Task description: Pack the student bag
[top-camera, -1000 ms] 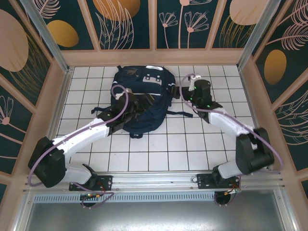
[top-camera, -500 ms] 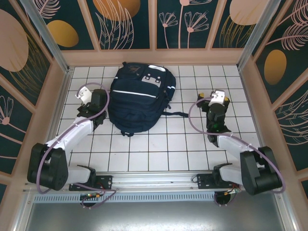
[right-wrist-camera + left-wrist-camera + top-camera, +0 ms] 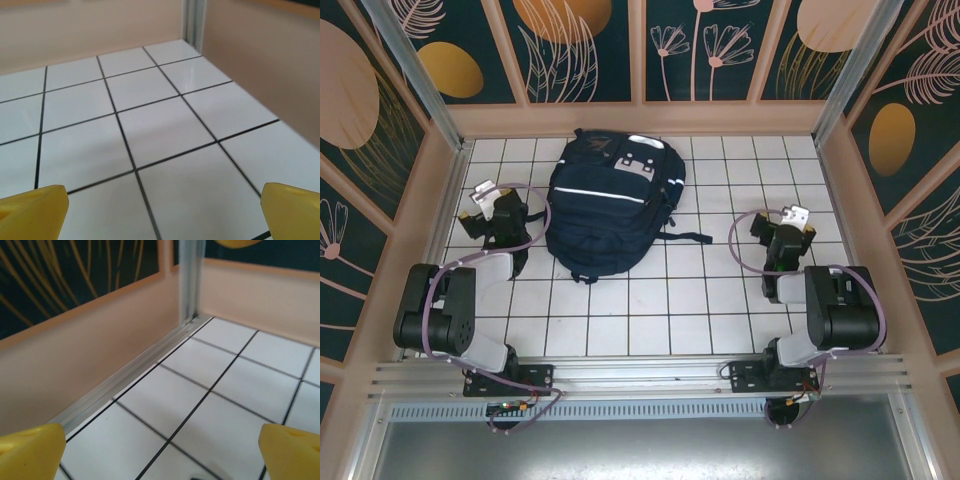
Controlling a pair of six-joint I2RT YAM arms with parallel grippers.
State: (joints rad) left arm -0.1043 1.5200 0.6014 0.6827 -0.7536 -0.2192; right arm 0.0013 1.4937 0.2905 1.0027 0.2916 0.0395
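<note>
Seen from above, the left gripper (image 3: pixel 478 205) sits low over the white-tiled table (image 3: pixel 700 300) at about 9 o'clock. Its jaws are spread wide and hold nothing. In its wrist view the yellow fingertips (image 3: pixel 30 452) stand far apart, facing the side wall (image 3: pixel 75 360). The navy bag (image 3: pixel 615 205) lies flat on the tiles, just left of centre toward 12 o'clock. Its white stripe faces up, and one dark strap (image 3: pixel 688 237) trails toward 3 o'clock. The bag is probably soft and floppy, so it would likely sag and fold rather than lift as one piece. The fabric looks easy to pinch but may slide over the smooth tiles. The strap, or a loop at the top end, looks like the surest place to take hold. From the left gripper the bag lies just beside it at 3 o'clock, not touching and outside the jaws. The right gripper (image 3: pixel 795 225) hovers at about 3 o'clock over the table. Its jaws are equally wide and empty, over bare tiles in its wrist view. The bag lies well apart from it, at about 9 o'clock.
</note>
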